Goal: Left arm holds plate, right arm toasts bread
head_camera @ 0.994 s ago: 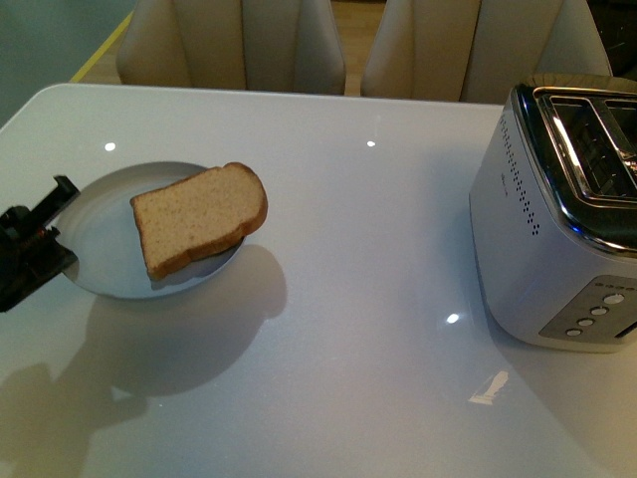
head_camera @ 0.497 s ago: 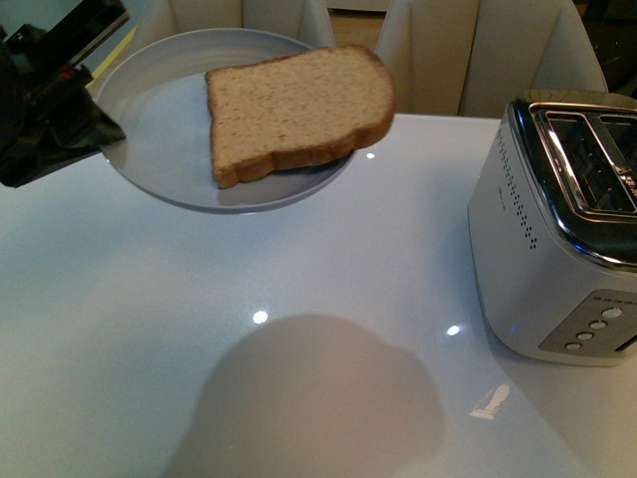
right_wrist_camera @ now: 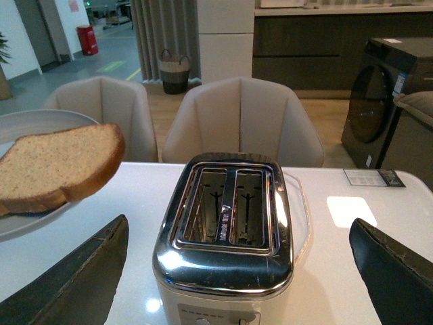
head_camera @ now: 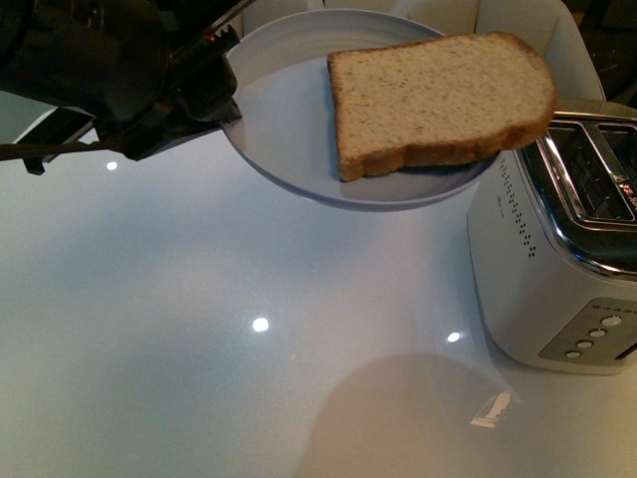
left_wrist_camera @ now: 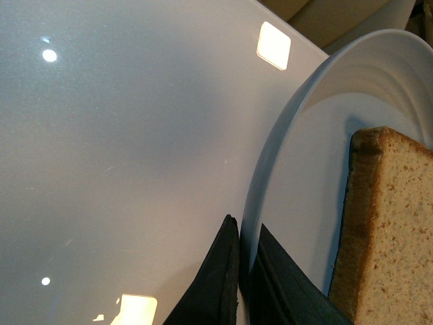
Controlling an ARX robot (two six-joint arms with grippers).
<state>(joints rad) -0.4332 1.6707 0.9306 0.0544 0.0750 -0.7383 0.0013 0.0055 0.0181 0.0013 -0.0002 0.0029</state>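
Note:
My left arm reaches in from the upper left, its gripper shut on the rim of the pale blue-grey plate, held high above the table beside the toaster. The bread lies flat on the plate, its rounded top overhanging toward the toaster. In the left wrist view the black fingers pinch the plate rim with the bread close by. My right gripper is open, its two fingers wide apart either side of the toaster; the bread and plate show at the edge.
A silver two-slot toaster stands at the table's right with both slots empty. The glossy white table shows the plate's shadow. Beige chairs stand at the far edge. A white card lies on the table behind the toaster.
My left arm has lifted the plate with the bread off the table and carried it up and to the right, to beside the toaster.

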